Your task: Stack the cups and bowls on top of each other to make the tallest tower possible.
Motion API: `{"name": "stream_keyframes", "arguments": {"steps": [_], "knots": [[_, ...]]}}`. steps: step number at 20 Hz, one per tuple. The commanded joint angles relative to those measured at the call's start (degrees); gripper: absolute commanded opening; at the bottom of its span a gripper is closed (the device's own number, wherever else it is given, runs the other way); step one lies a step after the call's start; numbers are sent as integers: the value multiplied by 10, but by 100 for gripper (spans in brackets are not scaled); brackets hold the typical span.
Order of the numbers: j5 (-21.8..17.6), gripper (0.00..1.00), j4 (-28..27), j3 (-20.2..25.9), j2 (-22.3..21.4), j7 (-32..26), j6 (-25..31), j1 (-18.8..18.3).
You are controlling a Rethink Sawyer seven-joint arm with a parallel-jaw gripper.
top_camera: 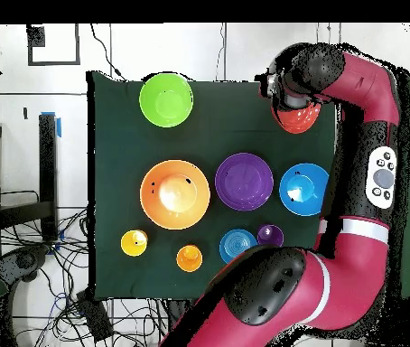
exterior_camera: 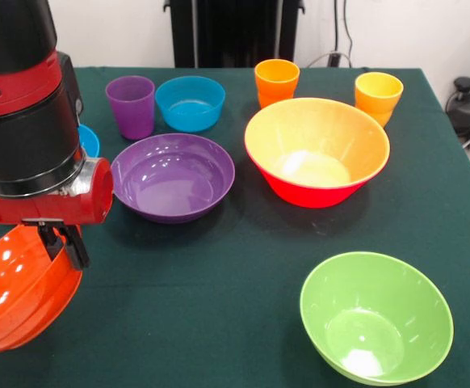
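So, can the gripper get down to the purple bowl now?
Probably not yet: the gripper is shut on the red-orange bowl, so it is busy. The purple bowl itself sits open beside it, with nothing in it or over it.

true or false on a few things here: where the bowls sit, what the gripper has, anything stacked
1. The gripper holds a red-orange bowl by its rim. True.
2. The purple bowl sits inside the green bowl. False: the two are apart on the cloth, each empty.
3. The purple cup stands beside the mid-size blue bowl. True.
4. The large orange bowl holds a cup. False: it is empty; the orange cup and yellow cup stand behind it.
5. A tower is already standing on the table. False: no tower is in view; every bowl and cup on the cloth sits alone.
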Motion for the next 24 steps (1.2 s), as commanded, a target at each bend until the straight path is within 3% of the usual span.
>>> {"name": "stream_keyframes", "arguments": {"steps": [1,8,17,24], "knots": [[-9,0,82,2,-21,-124,29,15],[-5,0,99,3,-42,-116,46,12],[15,0,162,-8,-152,-73,81,23],[17,0,165,-3,-169,-71,87,21]]}}
